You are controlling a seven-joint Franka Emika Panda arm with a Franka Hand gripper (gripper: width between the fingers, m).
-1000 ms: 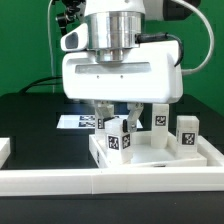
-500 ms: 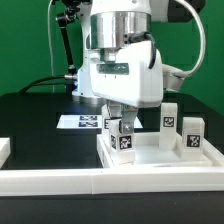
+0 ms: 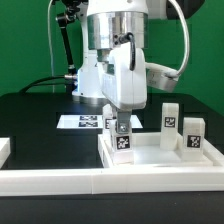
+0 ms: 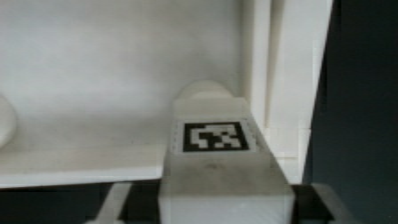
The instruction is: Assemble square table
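The white square tabletop (image 3: 155, 160) lies underside up, its rim (image 4: 267, 60) raised. My gripper (image 3: 120, 124) is shut on a white block leg (image 3: 121, 139) that stands upright on the tabletop's corner near the exterior view's left. In the wrist view the leg (image 4: 217, 140) shows its tag, and the dark fingers (image 4: 306, 198) press against both its sides around my gripper (image 4: 217, 205). Two more legs (image 3: 169, 118) (image 3: 192, 132) stand upright at the tabletop's right side. Another tagged white piece (image 3: 108, 122) peeks out behind the held leg.
The long white border wall (image 3: 60, 182) runs along the front of the black table. The marker board (image 3: 82, 122) lies flat behind the tabletop. A white block end (image 3: 4, 149) shows at the exterior view's left edge. A green backdrop stands behind.
The gripper hand has turned about its vertical axis, from broadside to nearly edge-on, with the leg still between the fingers. The leg's place on the tabletop has hardly shifted.
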